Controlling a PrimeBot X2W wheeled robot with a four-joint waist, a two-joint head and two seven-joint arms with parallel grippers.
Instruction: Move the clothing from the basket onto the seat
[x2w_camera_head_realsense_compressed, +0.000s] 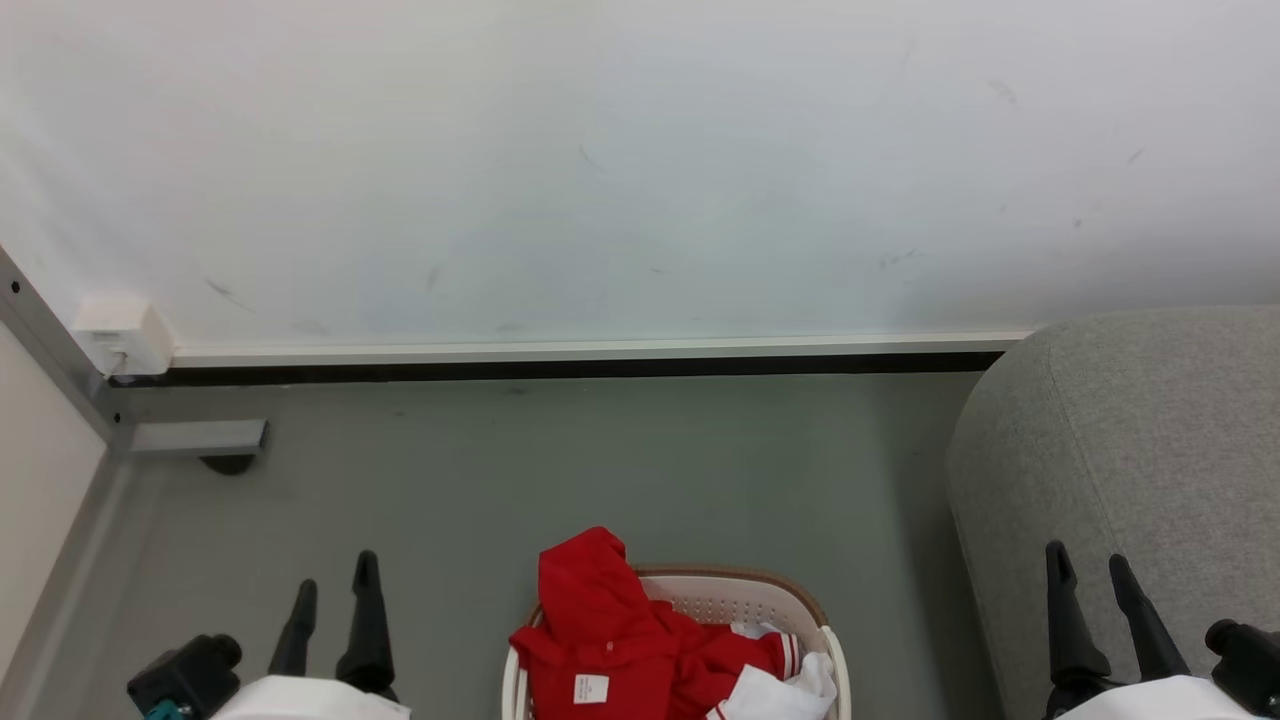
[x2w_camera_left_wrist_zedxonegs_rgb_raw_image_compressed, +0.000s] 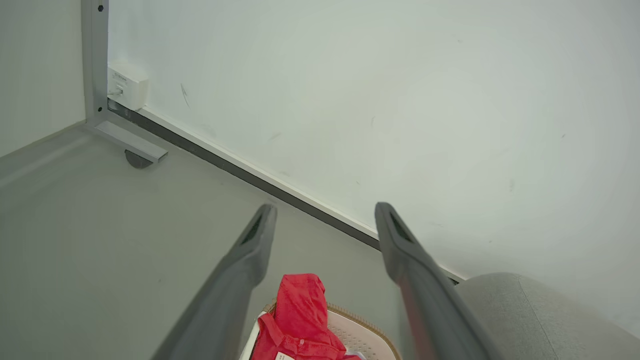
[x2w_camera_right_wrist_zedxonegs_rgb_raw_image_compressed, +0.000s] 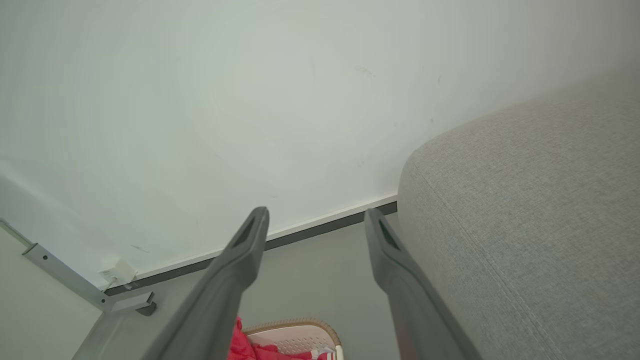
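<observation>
Clothing (x2w_camera_head_realsense_compressed: 600, 630), in head view: lying heaped in basket (x2w_camera_head_realsense_compressed: 760, 577) on floor (x2w_camera_head_realsense_compressed: 600, 470), none lying on visible seat (x2w_camera_head_realsense_compressed: 1130, 450); left pincer (x2w_camera_head_realsense_compressed: 337, 572) and right pincer (x2w_camera_head_realsense_compressed: 1086, 555) hovering wide, gripping nothing. Left wrist view: gaping above clothing. Right wrist view: gaping beside seat. Seemingly nothing moved; whole transfer waiting.

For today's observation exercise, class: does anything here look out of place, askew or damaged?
The red clothing is heaped untidily, one fold poking above the basket rim and hiding part of it. The wall carries a few dark scuffs. Nothing looks spilled or broken.
</observation>
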